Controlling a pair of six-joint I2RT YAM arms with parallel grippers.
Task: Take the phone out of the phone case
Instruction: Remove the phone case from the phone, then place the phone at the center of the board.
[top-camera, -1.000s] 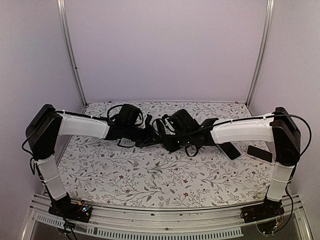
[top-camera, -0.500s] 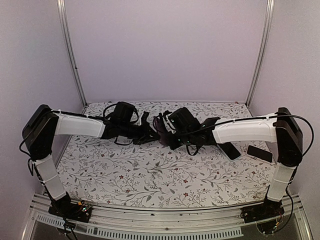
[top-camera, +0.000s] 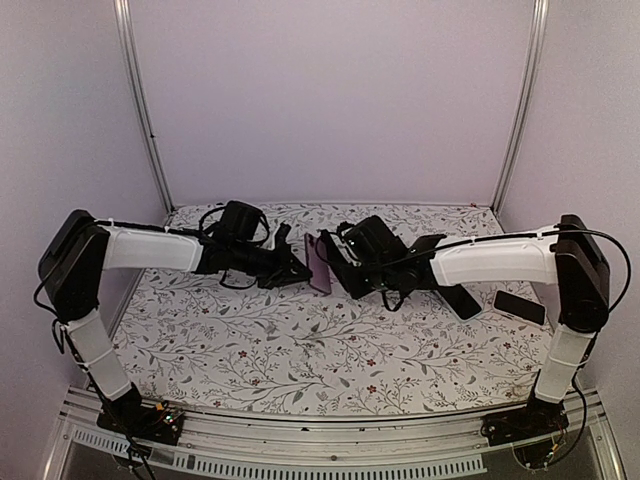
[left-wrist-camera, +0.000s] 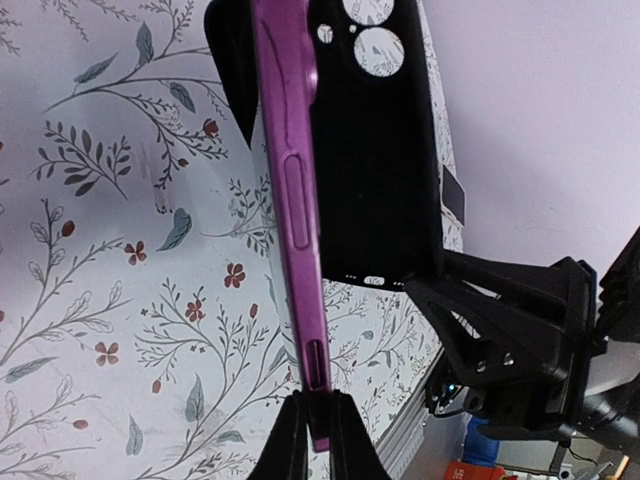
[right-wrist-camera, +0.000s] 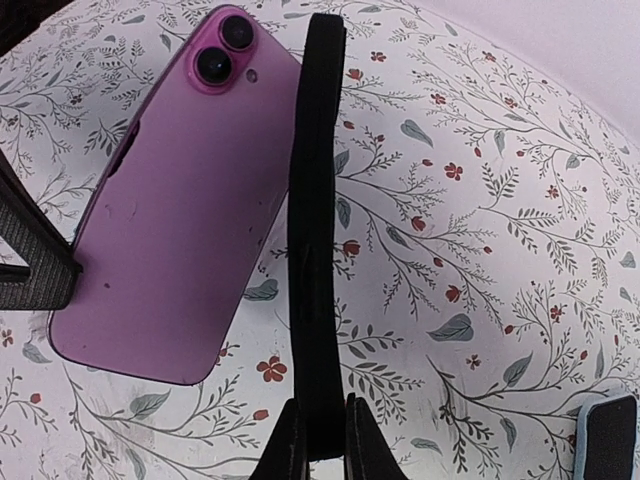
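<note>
Top external: both arms meet above the middle of the surface (top-camera: 300, 350), nearer its far edge. There the left hand (top-camera: 292, 267) holds the purple phone (top-camera: 318, 264) up off the surface. The right hand (top-camera: 345, 272) holds the black phone case (top-camera: 337, 256) just beside it. A dark slab (top-camera: 520, 307) lies near the right edge, well apart.

Left wrist: fingers pressed onto the phone's thin bottom end, seen edge-on. The phone case stands right beside it w/ camera holes empty.

Right wrist: fingers pinch one end of the phone case. The phone's back & lenses are fully bare, so it looks out. The camera ends may touch, can't tell.

Risk: both pinches are small, at one end only. If a lip of the phone case snags as they part, the phone could pivot, slip & drop onto the surface.
</note>
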